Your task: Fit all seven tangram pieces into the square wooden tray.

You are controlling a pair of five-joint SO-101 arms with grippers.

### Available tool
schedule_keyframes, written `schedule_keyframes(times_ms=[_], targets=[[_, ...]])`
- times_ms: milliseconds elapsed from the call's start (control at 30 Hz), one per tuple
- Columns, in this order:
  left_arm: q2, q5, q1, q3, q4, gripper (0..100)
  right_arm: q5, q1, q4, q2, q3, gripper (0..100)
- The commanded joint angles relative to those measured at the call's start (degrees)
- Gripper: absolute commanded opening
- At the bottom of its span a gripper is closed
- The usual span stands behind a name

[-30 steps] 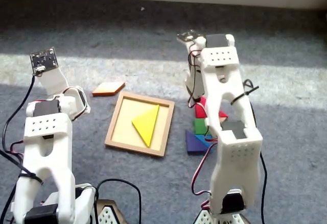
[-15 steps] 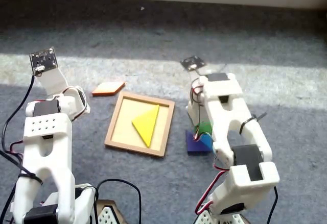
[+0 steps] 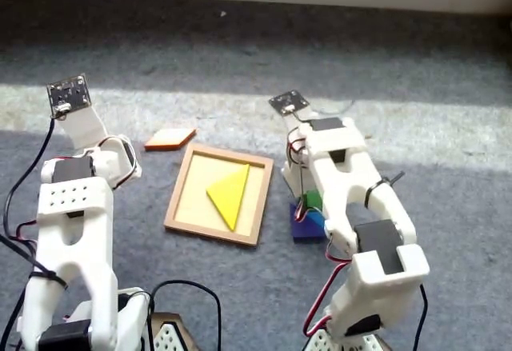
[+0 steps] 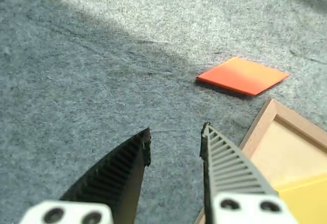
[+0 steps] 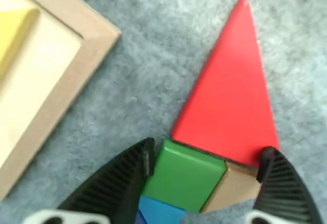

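The square wooden tray [image 3: 180, 199] lies on the carpet with a yellow triangle [image 3: 230, 193] in it. My right gripper [image 5: 207, 157] is open and low over a cluster of pieces just right of the tray. Its fingers [image 5: 144, 158] straddle a green piece [image 5: 184, 175] and a tan piece [image 5: 235, 189], with the red triangle [image 5: 230, 96] just beyond and a blue piece [image 5: 158, 211] nearer. In the high view green [image 3: 313, 200] and blue [image 3: 309, 222] pieces peek out beside the arm. My left gripper [image 4: 176, 137] hangs open over bare carpet near the tray's left edge [image 4: 263, 127], short of the orange parallelogram [image 4: 242, 75].
The orange parallelogram [image 3: 170, 137] lies alone on the carpet beyond the tray's far left corner. A dark purple piece [image 3: 299, 232] sits at the near side of the cluster. Grey carpet stretches around the tray, with a sunlit band across the far side.
My right arm has swung down and toward the tray, lowering its gripper onto the piece cluster, which now hides the red triangle in the high view. The left arm has not moved.
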Motion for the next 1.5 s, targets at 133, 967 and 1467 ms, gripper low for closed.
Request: schedule_keyframes(times_ms=[133, 967, 1467], targets=[[-1.7, 0.4, -0.3, -0.2, -1.0, 18, 0.1, -0.1, -0.7, 6.5, -6.0, 29.3], [-1.7, 0.4, -0.3, -0.2, -1.0, 18, -0.4, -0.9, 9.6, 10.5, -20.5, 30.1], [-1.7, 0.4, -0.2, -0.2, -1.0, 18, 4.6, -2.9, 2.2, 14.2, -17.5, 30.0]])
